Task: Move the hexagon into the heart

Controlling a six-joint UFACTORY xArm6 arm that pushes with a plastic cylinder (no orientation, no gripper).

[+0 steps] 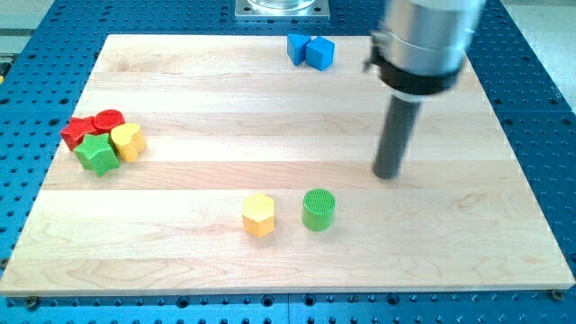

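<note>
The yellow hexagon (258,215) lies near the bottom middle of the wooden board (225,108). The yellow heart (129,141) lies at the left, in a cluster, touching a green star (96,154) and a red cylinder (109,121). My tip (389,174) rests on the board right of centre, well to the right and a little above the hexagon, apart from every block. The nearest block to it is a green cylinder (319,209), which stands just right of the hexagon with a small gap.
A red block (76,130) lies at the left end of the cluster. Two blue blocks (310,49) lie touching each other near the top edge. The board sits on a blue perforated table (540,117).
</note>
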